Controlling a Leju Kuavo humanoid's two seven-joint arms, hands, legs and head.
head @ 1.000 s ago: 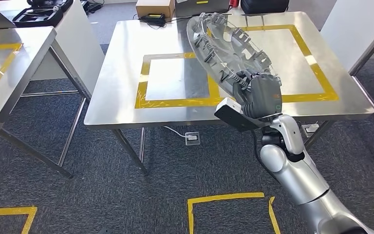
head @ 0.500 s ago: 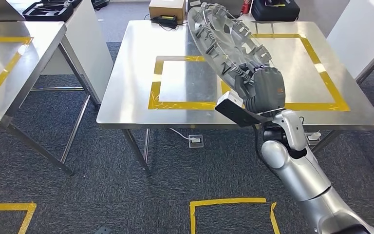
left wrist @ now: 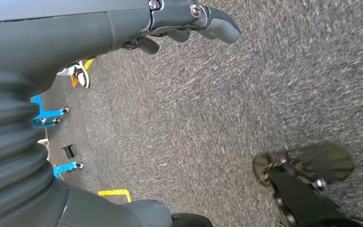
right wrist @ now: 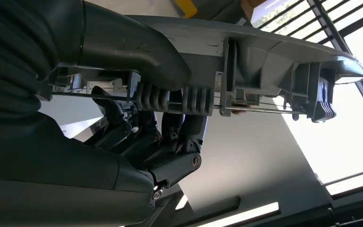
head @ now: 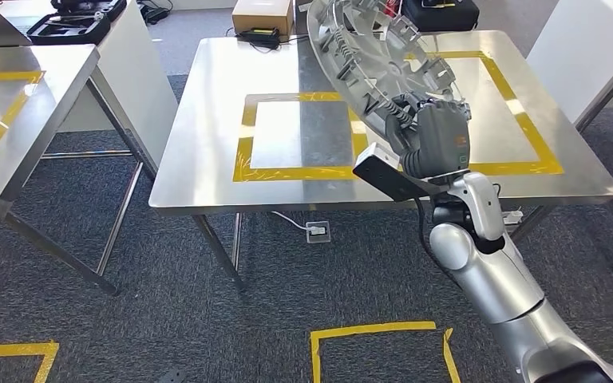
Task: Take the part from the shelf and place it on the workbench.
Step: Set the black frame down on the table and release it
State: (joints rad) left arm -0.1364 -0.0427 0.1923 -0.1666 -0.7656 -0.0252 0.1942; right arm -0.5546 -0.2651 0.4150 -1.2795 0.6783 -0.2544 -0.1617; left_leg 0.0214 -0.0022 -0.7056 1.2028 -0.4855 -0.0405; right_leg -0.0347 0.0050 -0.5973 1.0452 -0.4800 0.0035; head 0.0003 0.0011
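The part is a large grey round plastic wheel cover (head: 371,60) with ribs and clips on its inner face. My right hand (head: 431,140) grips its near rim and holds it tilted in the air above the steel workbench (head: 207,159). In the right wrist view the thumb and dark fingers (right wrist: 170,137) clamp the cover's rim (right wrist: 264,52) from both sides. My left hand (left wrist: 184,19) hangs beside my body over the carpet, fingers loosely curled with nothing in them.
The workbench carries two yellow tape squares, one on the left (head: 299,132) and a bigger one on the right (head: 527,120). A cardboard box (head: 262,14) stands on the floor behind the bench. Another steel table (head: 16,120) stands to the left. Yellow tape (head: 367,331) marks the carpet.
The whole picture has shifted as the camera moved. My right hand has lifted the cover slightly higher and farther over the bench.
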